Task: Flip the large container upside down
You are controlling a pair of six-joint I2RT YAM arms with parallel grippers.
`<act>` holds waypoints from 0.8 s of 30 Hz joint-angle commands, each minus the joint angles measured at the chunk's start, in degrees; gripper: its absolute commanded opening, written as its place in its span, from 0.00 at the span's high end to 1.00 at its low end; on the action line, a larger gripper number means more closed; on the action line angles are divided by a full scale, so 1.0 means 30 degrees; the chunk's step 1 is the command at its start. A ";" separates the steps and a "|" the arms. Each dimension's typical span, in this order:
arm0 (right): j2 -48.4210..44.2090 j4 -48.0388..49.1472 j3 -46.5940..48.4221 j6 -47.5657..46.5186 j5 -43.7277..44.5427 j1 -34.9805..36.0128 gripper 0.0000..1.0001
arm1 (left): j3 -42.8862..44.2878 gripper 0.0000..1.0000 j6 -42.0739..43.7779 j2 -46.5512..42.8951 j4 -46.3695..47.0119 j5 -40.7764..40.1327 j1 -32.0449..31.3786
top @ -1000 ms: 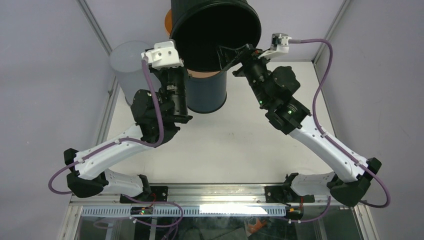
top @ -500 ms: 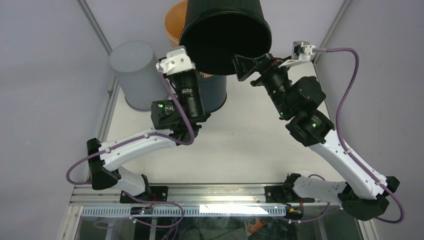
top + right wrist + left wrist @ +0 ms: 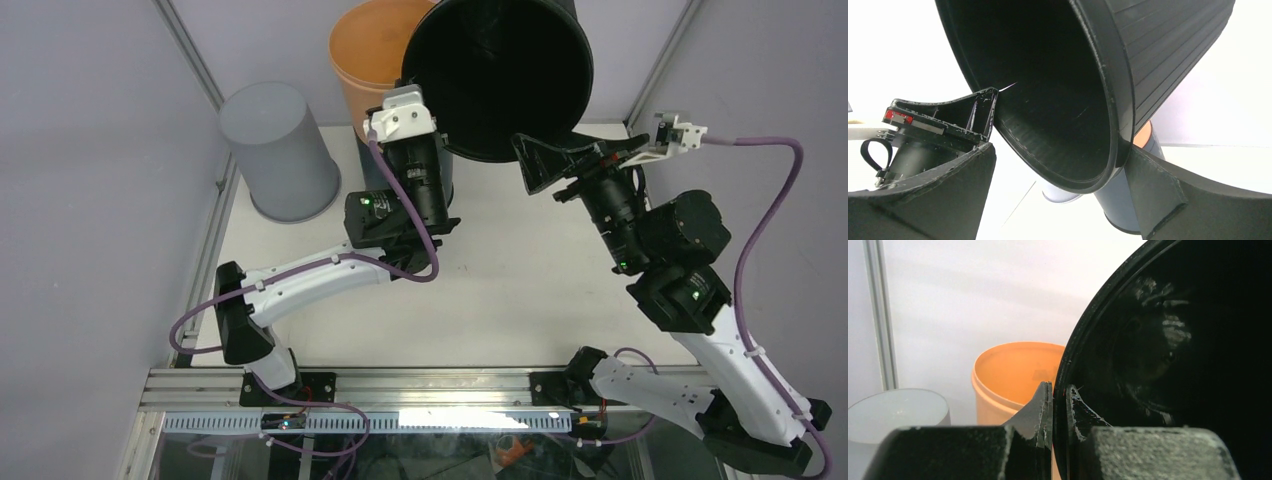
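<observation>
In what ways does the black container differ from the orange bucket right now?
The black container is lifted and tilted, with its mouth toward the arms. The orange bucket stands upright, mouth up. The left gripper pinches the black container's rim, while nothing holds the orange bucket. Both are round, open containers.

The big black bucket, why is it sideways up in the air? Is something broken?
Nothing looks broken or spilled. The black bucket is lifted and tipped, its mouth facing the top camera, with only the left gripper pinching its rim. The right gripper is wide open around the rim, not squeezing. The orange bucket and grey tub stand straight.
</observation>
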 commanded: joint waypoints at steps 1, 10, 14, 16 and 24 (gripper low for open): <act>-0.0939 -0.0004 0.1545 -0.0771 -0.0516 0.0292 0.01 | 0.1823 1.00 -0.0311 0.1021 -0.0835 0.1394 0.0356; -0.2991 -0.1061 0.2187 -0.2695 0.2809 0.0293 0.00 | 0.3761 1.00 -0.2141 0.2643 -0.2587 0.2293 0.0325; -0.3362 -0.1138 0.2529 -0.3696 0.3802 0.0293 0.01 | 0.4036 1.00 -0.2432 0.3344 -0.2856 0.2411 0.0347; -0.3420 -0.0978 0.2583 -0.4123 0.3992 0.0289 0.00 | 0.3974 1.00 -0.2817 0.3562 -0.3225 0.2411 0.0325; -0.1350 -0.2967 0.3268 -0.4379 0.6289 0.0300 0.01 | 0.2223 1.00 -0.5268 0.3787 -0.4663 0.3098 0.0151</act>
